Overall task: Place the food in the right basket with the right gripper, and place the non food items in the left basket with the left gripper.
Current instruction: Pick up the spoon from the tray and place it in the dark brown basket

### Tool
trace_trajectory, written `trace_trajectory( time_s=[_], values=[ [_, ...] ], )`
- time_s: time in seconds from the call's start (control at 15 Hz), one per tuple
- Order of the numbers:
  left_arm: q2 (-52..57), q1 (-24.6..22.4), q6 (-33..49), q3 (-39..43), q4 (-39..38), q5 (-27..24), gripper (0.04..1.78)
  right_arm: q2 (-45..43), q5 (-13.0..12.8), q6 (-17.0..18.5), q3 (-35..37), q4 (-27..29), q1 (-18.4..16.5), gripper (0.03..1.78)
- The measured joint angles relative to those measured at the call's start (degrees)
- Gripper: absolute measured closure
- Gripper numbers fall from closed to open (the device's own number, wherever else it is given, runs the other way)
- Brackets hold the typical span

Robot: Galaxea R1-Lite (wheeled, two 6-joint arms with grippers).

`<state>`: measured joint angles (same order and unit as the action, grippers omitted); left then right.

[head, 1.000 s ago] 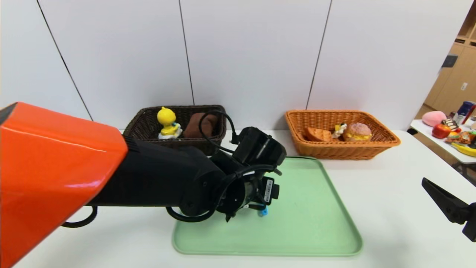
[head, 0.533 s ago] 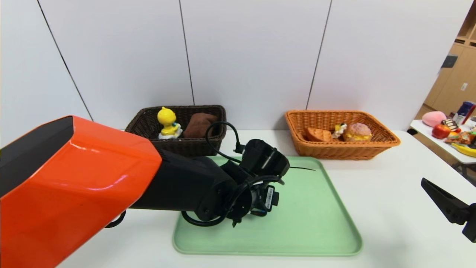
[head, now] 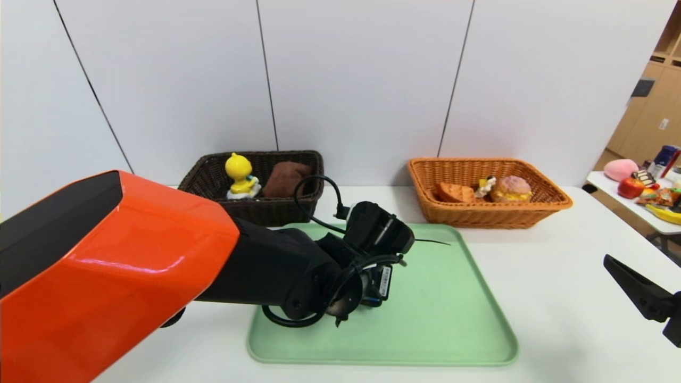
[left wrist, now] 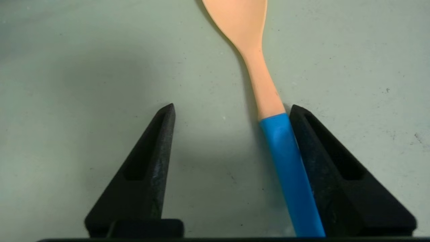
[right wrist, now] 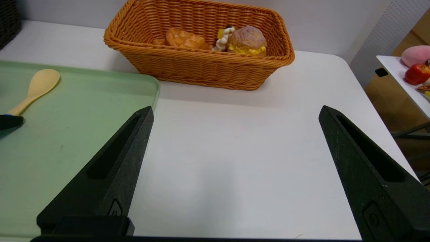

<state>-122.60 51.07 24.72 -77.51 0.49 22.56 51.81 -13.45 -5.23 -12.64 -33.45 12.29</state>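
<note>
Presently, the left gripper [left wrist: 231, 111] is seen lowered onto the green tray [head: 452, 319], its fingers [left wrist: 147, 161] parted around the spoon [left wrist: 265, 97]. One finger is pressed along the blue handle; the other is set apart from it with bare tray between, so no clamp is formed. The pale yellow bowl of the spoon is pointed away from the gripper and lies flat on the tray.

The right gripper [right wrist: 235, 114] is held low over the white table [head: 558, 255], off the tray's right edge, with its fingers [right wrist: 111, 171] spread wide and nothing between them.

Item, the left basket [head: 266, 208]: dark brown, placed behind the tray's left corner; the duck toy [head: 239, 175] is stood upright in it, and the brown towel [head: 284, 178] is lodged beside the duck.

Item, the right basket [head: 479, 213]: orange-tan, placed behind the tray's right corner; the waffle wedge [head: 452, 192] and the bun [head: 512, 189] are laid inside, side by side.

Item, the side table [head: 633, 210]: seen at the far right, with assorted toy foods.

The peeler cannot be made out in any view.
</note>
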Motion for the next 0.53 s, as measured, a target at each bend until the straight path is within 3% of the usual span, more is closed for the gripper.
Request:
trace_trajectory(
  time_s=[0.27, 0.4, 0.53],
  values=[
    [0.61, 0.0, 0.29, 0.55, 0.15, -0.05, 1.08, -0.05, 0.0, -0.02, 0.0, 0.0, 0.0, 0.11],
    [0.91, 0.0, 0.46, 0.69, 0.22, -0.22, 1.66, -0.07, 0.0, 0.0, 0.02, -0.01, 0.0, 0.11],
    [1.32, 0.0, 0.55, 0.72, 0.24, -0.38, 1.66, -0.1, -0.02, 0.0, 0.07, 0.0, 0.0, 0.11]
  ],
)
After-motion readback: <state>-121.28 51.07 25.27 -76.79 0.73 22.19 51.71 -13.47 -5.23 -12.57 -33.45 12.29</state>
